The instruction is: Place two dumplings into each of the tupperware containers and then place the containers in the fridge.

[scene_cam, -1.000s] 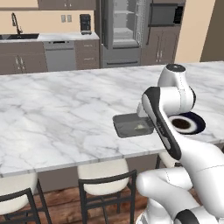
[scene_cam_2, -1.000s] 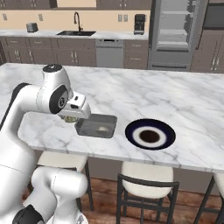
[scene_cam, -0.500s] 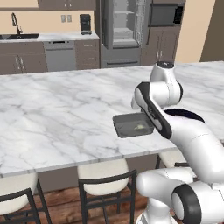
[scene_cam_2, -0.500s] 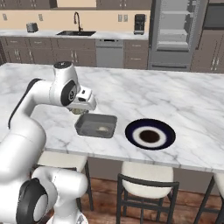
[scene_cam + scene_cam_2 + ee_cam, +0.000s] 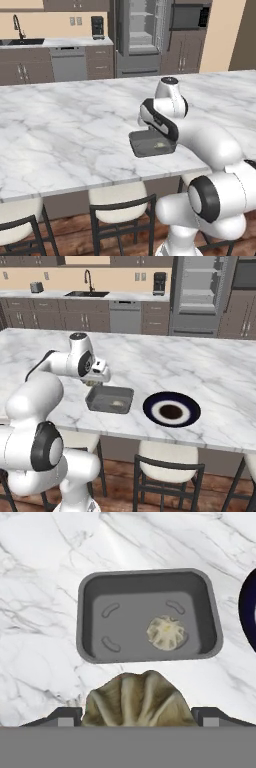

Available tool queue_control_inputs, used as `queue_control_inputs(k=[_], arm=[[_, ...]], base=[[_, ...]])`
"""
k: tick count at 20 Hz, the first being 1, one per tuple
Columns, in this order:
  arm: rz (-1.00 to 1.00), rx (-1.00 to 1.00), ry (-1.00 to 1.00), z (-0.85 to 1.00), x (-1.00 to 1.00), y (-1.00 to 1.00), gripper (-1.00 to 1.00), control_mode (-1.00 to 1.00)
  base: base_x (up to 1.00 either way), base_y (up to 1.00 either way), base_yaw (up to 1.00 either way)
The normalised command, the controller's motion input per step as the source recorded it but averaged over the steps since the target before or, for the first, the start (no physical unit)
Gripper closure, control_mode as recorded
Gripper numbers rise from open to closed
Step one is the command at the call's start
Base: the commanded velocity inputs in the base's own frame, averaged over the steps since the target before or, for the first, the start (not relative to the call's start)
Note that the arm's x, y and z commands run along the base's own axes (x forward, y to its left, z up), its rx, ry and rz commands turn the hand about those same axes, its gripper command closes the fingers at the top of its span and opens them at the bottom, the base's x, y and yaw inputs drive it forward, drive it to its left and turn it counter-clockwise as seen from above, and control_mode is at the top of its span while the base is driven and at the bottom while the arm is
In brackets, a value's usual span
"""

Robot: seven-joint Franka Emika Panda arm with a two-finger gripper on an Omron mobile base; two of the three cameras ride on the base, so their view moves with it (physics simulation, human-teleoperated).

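Already dumpling (image 5: 136,699) within gripper (image 5: 136,714) grasp

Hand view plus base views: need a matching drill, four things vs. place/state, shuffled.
Things:
1. dumpling
2. second dumpling
3. navy-rimmed plate
4. fridge

Places/states:
A. between the pincer fingertips
B. behind the island, doors open
C. lying in the dark grey container
D. on the marble counter, beside the container

Pairs: 1-C, 2-A, 3-D, 4-B

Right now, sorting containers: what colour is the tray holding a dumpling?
Dark grey tray, clearest in the hand view.
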Motion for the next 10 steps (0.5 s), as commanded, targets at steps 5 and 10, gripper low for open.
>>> queue_control_inputs(k=[5,10], arm=[[0.0,0.0,0.02,-0.61,0.47,0.12,1.0,-1.0],[0.0,0.0,0.01,-0.5,0.38,0.0,1.0,-1.0]], base=[[0.0,0.0,0.0],[0.0,0.0,0.0]])
